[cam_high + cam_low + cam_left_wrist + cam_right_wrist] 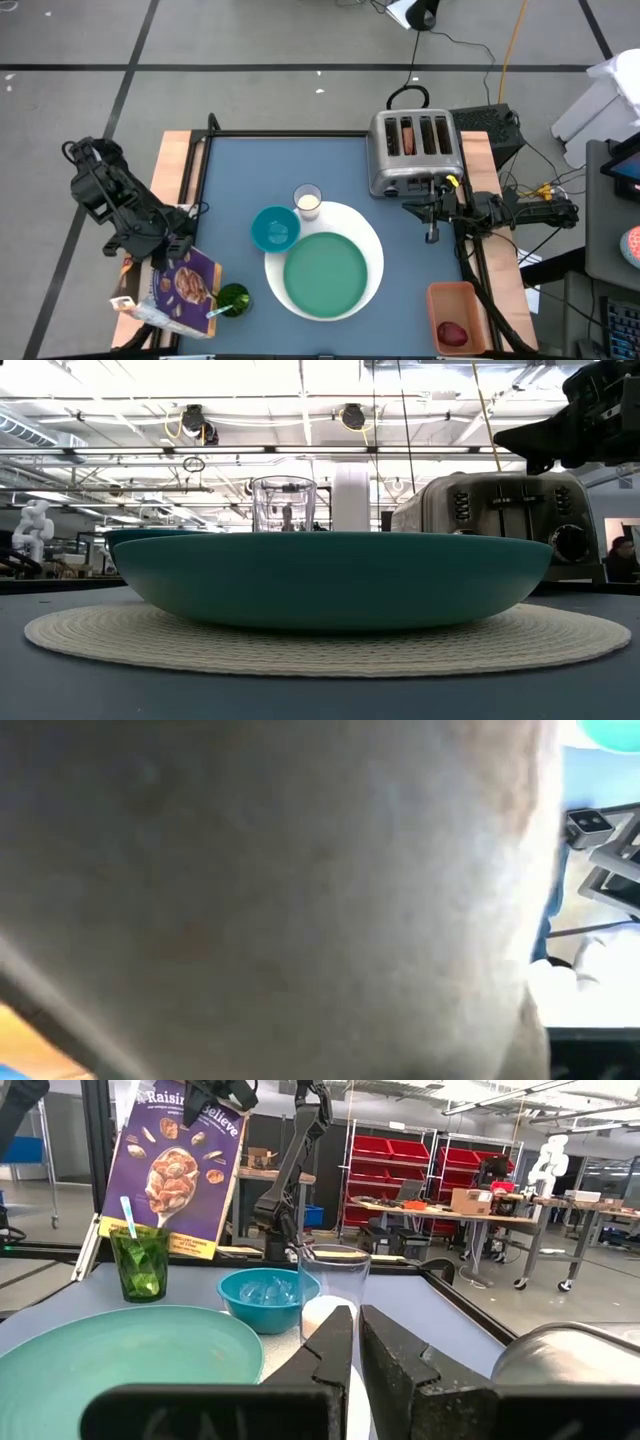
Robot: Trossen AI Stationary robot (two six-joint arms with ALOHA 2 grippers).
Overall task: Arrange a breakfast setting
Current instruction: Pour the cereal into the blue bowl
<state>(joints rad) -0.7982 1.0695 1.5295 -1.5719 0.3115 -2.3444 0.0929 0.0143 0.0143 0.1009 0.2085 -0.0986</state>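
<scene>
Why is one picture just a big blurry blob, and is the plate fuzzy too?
Left wrist view: something pale sits too close to the lens, so it blurs and hides nearly everything. Low view: the teal plate is close and fairly sharp, the room behind hazy under bright ceiling lights. High view: even light, soft shadows.

Teal plate (325, 275) sits atop white placemat (375, 248), ctr counter. Teal bowl (274, 229) & milk glass (308, 202) just beside; purple cereal box (185, 288) upright at counter's edge, apple (453, 333) in a tray.
</scene>
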